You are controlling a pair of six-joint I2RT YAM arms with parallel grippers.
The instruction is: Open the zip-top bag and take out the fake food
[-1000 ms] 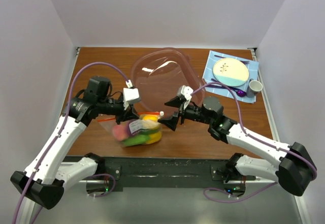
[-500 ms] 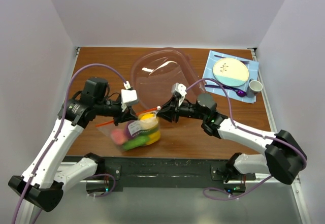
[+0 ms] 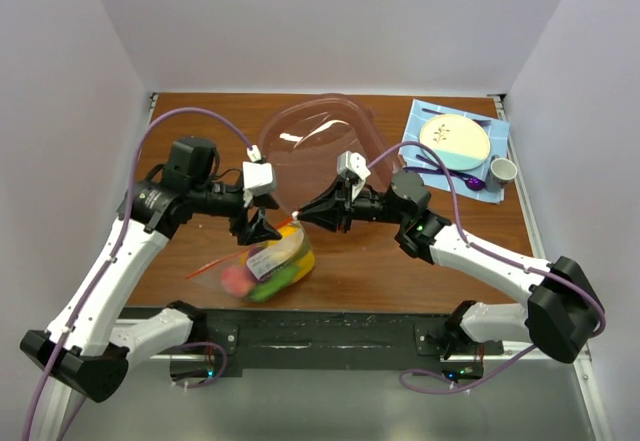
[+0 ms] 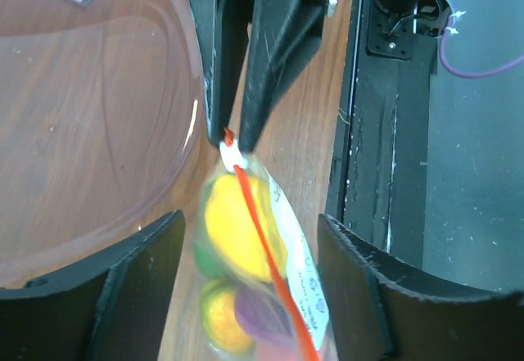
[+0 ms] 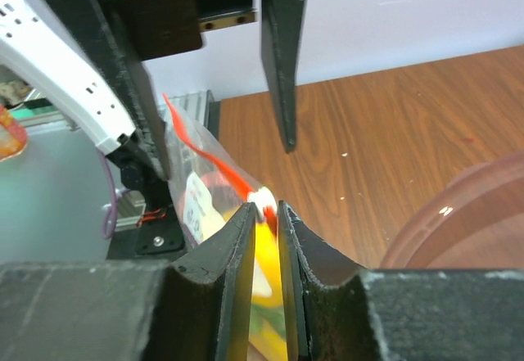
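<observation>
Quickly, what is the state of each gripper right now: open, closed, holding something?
Left gripper: open, a finger on either side of the bag, not gripping it.
Right gripper: closed on the bag's zip end.

Table: dark brown wooden table, smooth, fine grain, low sheen.
Bag: clear zip-top bag, thin crinkled plastic, glossy; orange-red zip strip, smooth plastic.
Food: bright fake food, smooth shiny plastic.
Bowl: large clear pinkish bowl, hard plastic, bright highlights.
Fingers: left gripper fingers and right gripper fingers, matt black, grainy, scuffed plastic.
Mat: light blue placemat, matt, cloth-like.
</observation>
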